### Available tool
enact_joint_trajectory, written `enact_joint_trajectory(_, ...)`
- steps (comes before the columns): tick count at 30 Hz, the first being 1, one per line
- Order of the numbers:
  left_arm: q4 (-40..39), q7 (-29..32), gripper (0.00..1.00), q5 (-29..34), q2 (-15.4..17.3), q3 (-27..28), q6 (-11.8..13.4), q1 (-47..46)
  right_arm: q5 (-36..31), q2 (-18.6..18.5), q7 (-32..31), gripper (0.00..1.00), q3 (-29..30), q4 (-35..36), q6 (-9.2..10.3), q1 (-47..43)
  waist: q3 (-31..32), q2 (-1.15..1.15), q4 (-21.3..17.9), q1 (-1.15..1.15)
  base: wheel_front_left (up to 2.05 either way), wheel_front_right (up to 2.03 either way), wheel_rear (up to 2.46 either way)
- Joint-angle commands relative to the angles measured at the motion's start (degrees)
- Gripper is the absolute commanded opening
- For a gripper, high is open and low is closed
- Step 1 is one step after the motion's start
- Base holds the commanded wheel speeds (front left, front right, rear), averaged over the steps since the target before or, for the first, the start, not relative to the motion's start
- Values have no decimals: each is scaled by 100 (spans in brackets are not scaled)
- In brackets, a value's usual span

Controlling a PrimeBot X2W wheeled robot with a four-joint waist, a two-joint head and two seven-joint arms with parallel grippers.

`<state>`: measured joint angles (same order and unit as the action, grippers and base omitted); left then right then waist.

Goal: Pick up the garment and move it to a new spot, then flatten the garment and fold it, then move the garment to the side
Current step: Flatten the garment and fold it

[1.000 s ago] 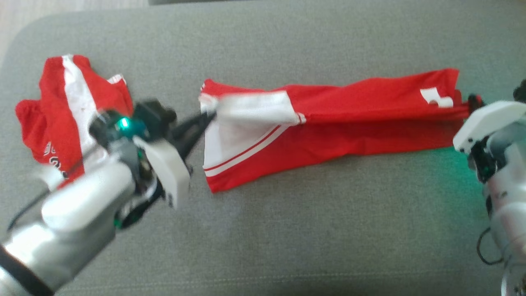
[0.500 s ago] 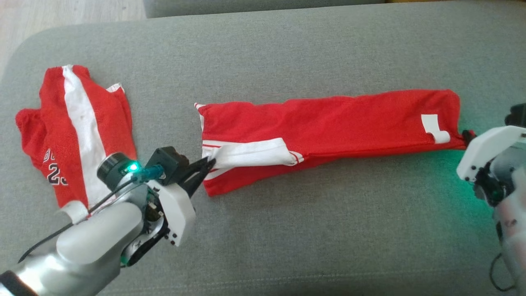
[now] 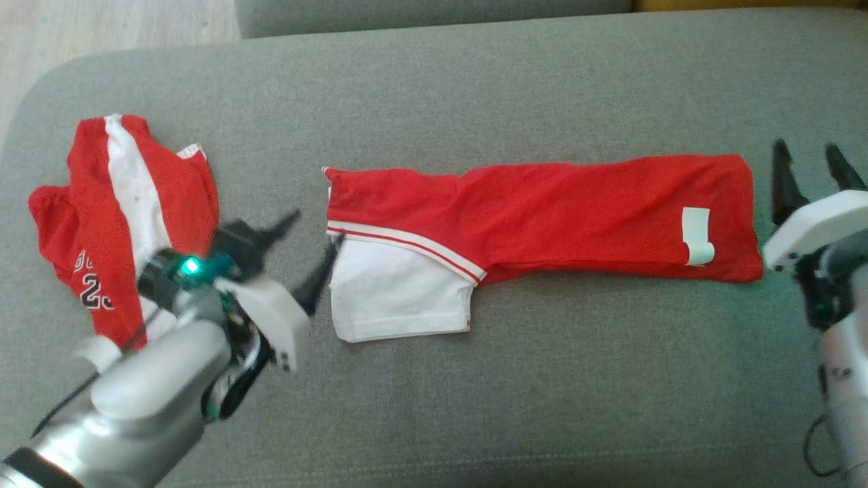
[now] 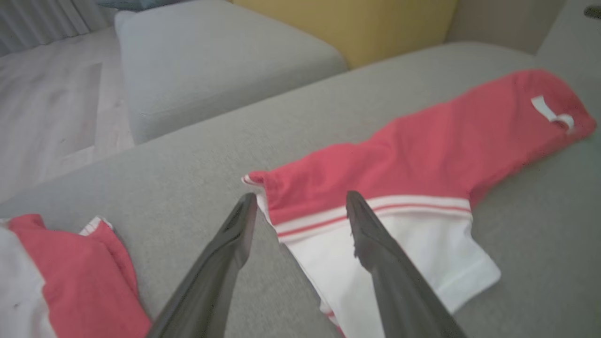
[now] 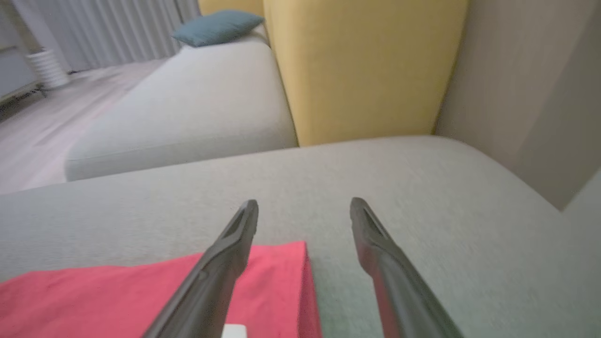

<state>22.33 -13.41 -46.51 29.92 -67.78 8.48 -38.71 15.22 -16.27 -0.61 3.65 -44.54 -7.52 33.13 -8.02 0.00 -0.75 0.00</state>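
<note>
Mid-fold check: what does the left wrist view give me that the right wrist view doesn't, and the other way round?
Left wrist view: the open left gripper at the white panel of the red garment, plus a crumpled jersey to one side. Right wrist view: the open right gripper above the garment's other end. Both: the red garment, its white tag, the grey sofa seat and the yellow backrest.

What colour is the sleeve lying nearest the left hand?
The sleeve is white, with a red stripe above it; the head view shows it best.
</note>
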Motion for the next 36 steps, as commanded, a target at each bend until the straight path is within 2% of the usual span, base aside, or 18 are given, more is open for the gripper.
enact_joint_trajectory(1,-201,-128,100,-107,93,640,205,-113,-134,69,399,100,-300,591,3,-136,69,0,13,0,0,0,0)
enact_joint_trajectory(3,-400,-151,100,-126,14,1105,381,-12,-190,141,670,100,-436,931,3,-303,110,0,29,0,0,0,0)
enact_joint_trajectory(5,-745,-155,100,3,-128,1816,591,205,-261,198,918,100,-536,1236,3,-492,158,0,53,0,0,0,0)
enact_joint_trajectory(6,-745,-155,100,3,-128,1816,591,205,-261,198,918,100,-536,1236,3,-492,158,0,53,0,0,0,0)
enact_joint_trajectory(11,-1467,-157,100,741,-660,3592,923,1214,-594,368,1334,100,-655,1864,3,-1005,269,0,88,0,0,0,0)
enact_joint_trajectory(12,-1560,-157,100,898,-801,3892,914,1448,-679,414,1377,100,-663,1961,3,-1111,288,0,90,0,0,0,0)
enact_joint_trajectory(15,-1796,-158,100,1393,-1252,4632,753,2071,-876,565,1460,100,-668,2171,3,-1418,338,0,101,0,0,0,0)
enact_joint_trajectory(19,-1850,-158,100,1913,-1772,5320,353,2673,-1103,713,1502,100,-636,2288,3,-1703,370,0,118,0,0,0,0)
enact_joint_trajectory(22,-1794,-158,100,2216,-2042,5649,16,2868,-1188,774,1489,100,-504,2276,3,-1765,315,0,161,0,0,0,0)
enact_joint_trajectory(28,-1587,-158,100,2657,-2348,6015,-515,2843,-1359,889,1051,100,192,1921,3,-1515,-15,0,287,0,0,0,0)
enact_joint_trajectory(36,-1367,-159,100,2946,-2568,6261,-970,2540,-1659,1128,247,100,1747,1061,3,-691,-658,0,501,0,0,0,0)
